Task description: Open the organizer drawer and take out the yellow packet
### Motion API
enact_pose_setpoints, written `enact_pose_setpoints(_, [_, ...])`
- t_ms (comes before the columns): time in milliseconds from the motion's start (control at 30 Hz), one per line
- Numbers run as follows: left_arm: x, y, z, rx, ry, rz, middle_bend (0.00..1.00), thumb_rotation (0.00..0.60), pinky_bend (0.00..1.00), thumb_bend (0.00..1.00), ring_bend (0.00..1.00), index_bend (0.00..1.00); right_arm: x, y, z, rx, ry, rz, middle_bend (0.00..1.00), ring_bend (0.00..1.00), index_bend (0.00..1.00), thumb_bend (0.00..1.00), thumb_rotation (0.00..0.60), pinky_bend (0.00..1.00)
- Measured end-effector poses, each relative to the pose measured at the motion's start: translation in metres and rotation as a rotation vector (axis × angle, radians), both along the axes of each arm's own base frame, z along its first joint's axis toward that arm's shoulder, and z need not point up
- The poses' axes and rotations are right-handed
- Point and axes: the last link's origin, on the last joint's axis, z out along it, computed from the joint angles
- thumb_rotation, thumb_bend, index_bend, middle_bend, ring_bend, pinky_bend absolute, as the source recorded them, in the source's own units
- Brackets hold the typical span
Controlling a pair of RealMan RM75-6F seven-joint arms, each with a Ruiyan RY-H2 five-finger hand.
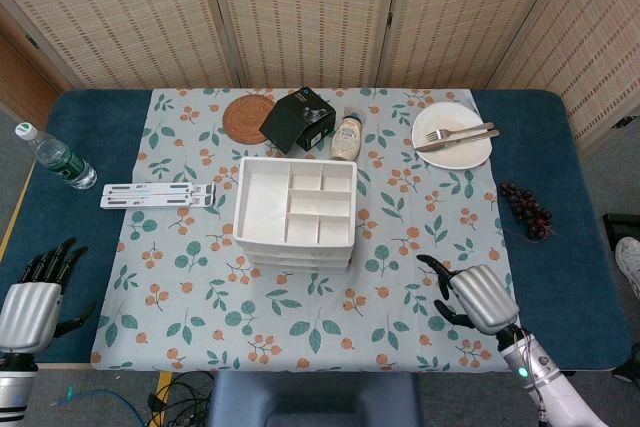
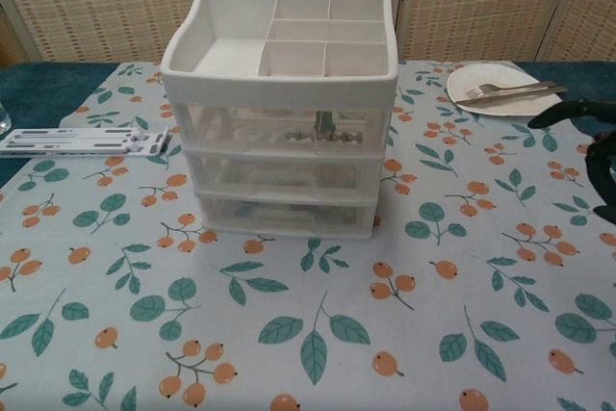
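Starting point only: all drawers of the organizer (image 2: 279, 108) look closed, nothing taken out, so opening and pick-up both remain. Packet not visible through the translucent fronts (presumably inside a drawer; which one can't be told). Right hand (image 1: 472, 296) hovers over the cloth (image 1: 400, 287) to the right of the organizer and nearer the front edge, fingers partly curled, holding nothing, not touching the drawers. Left hand (image 1: 32, 297) sits at the table's near left corner, fingers apart, empty, well apart from the organizer.

White three-drawer organizer (image 2: 279, 132) stands upright at frame centre, all translucent drawers closed, divided top tray empty.
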Motion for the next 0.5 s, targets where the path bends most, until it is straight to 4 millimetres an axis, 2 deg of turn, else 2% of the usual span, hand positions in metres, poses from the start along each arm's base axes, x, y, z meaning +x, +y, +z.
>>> enact_pose_setpoints(167, [0.001, 0.000, 0.000, 0.000, 0.001, -0.002, 0.09, 0.600, 0.16, 0.25, 0.14, 0.14, 0.020, -0.004, -0.024, 0.190, -0.085, -0.017, 0.80, 0.92, 0.07, 0.52, 0.600, 1.00])
enact_pose_setpoints(333, [0.002, 0.001, -0.001, -0.003, 0.003, -0.005, 0.09, 0.600, 0.16, 0.25, 0.14, 0.14, 0.038, -0.007, -0.044, 0.334, -0.175, -0.042, 0.84, 0.97, 0.01, 0.63, 0.600, 1.00])
enact_pose_setpoints(500, [0.004, 0.002, -0.003, -0.011, 0.004, -0.008, 0.09, 0.600, 0.16, 0.25, 0.14, 0.14, 0.058, -0.010, -0.066, 0.441, -0.259, -0.042, 0.86, 0.98, 0.00, 0.70, 0.600, 1.00])
